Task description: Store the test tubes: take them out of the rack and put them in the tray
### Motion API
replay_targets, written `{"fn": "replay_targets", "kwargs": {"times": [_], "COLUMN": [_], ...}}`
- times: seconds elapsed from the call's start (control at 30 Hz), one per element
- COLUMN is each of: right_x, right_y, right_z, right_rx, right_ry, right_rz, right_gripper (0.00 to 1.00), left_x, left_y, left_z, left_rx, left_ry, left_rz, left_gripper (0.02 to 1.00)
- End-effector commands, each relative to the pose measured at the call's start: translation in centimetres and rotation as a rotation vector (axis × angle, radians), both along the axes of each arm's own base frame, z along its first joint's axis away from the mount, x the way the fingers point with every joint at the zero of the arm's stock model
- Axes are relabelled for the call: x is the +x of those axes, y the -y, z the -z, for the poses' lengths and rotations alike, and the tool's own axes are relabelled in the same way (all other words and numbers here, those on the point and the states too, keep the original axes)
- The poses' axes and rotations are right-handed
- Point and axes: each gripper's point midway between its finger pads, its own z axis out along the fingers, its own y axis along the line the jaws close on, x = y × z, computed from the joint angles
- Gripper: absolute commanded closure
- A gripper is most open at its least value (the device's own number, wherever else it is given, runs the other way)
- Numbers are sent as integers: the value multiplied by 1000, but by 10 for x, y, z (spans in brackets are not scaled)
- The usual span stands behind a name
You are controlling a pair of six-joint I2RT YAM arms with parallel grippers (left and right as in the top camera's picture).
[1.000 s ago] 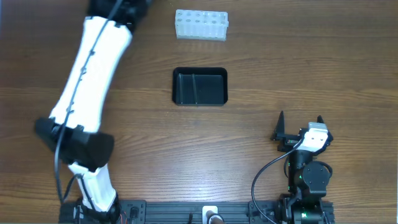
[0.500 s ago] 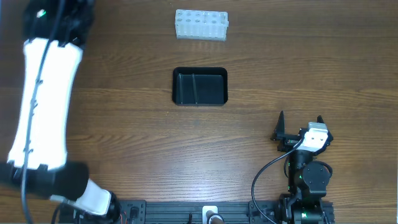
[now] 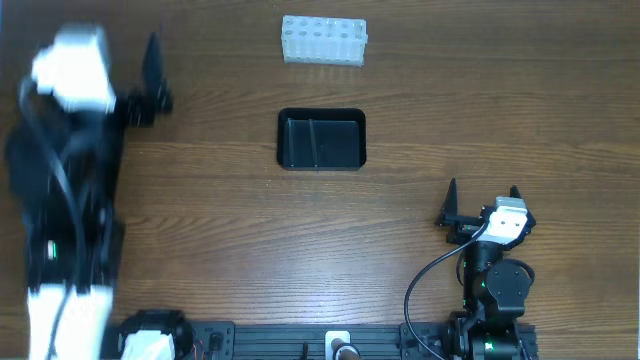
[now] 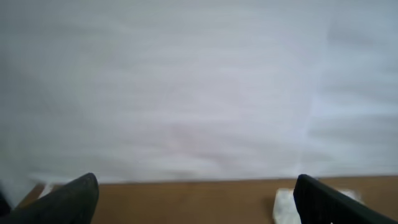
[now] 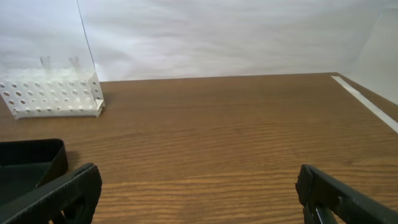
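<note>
Rack: white, perforated, upright at far side of table, approx. mid-width. In R wrist view two clear tube tops stick up above its top face. Total no. of tubes in it can't be told.

Tray: black, rectangular, sits nearer the arms than the rack and in line w/ it. Not touching; bare wood between the two. One thin pale line runs along the tray floor; can't tell if it is a tube or a divider.

L arm: lifted well above the table at its left side, well apart from rack and tray. L gripper: fingers spread wide, nothing between them. Its wrist view faces a white wall w/ a strip of table below. A pale blurred patch lies on the wood beside one finger, not identifiable.

R arm: folded close over its base, near-right part of table. R gripper: fingers wide apart, holding nothing, pointing toward the far side. Tray and rack lie ahead of it and to its left, well apart from it.
</note>
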Motion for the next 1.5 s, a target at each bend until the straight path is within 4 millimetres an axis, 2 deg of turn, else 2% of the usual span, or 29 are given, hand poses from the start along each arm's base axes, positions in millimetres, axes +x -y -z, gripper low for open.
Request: {"fn": "replay_targets", "kwargs": {"times": [0.03,0.17,0.33,0.6,0.73,1.1,1.5], "right_x": [0,0,0,0,0,0,0], "right_y": [3,3,3,3,3,3,3], "right_z": [2,2,2,2,2,2,1], "right_rx": [-4,-4,-4,-4,-4,-4,-4], "right_ry": [2,2,2,2,2,2,2], "right_rz": [15,15,15,15,15,15,15], "right_gripper": [9,7,9,7,7,7,9], "left_x": [-40,-70,-94,-97,-94,-93,-93], "left_y": [-4,-4,-3,3,5,9,9], "left_z": [46,78,118,184,208,241,239], "left_rx": [21,22,24,23,20,13,14], "left_ry": [0,25,64,34,-7,-82,-73], "left_rz": [22,15,16,46,62,84,86], "left_gripper": [18,18,18,18,18,18,18]}}
